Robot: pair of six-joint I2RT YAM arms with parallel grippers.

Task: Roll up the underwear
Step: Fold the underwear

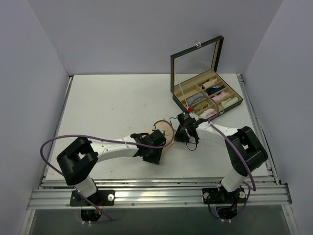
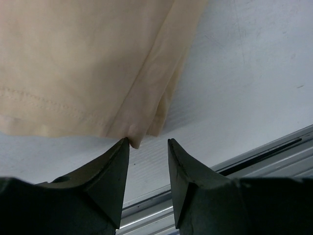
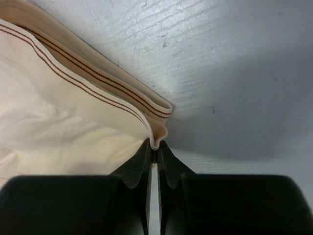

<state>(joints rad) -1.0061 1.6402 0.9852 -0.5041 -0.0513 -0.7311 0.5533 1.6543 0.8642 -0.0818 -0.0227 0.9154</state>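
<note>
Top: underwear (image 1: 167, 133) flat on table (image 1: 107, 107), near centre, unrolled.
Left wrist: left gripper (image 2: 148, 142) spread, hem corner at the tips, not pinched.
Right wrist: right gripper (image 3: 155, 147) pinching the waistband corner.
Likely just setting up; whole roll left.

No text, label, brand, number or sign can be read in any of the views. On the underwear (image 3: 73, 127) only thin red-brown stripes are seen along the band, with no lettering.
</note>
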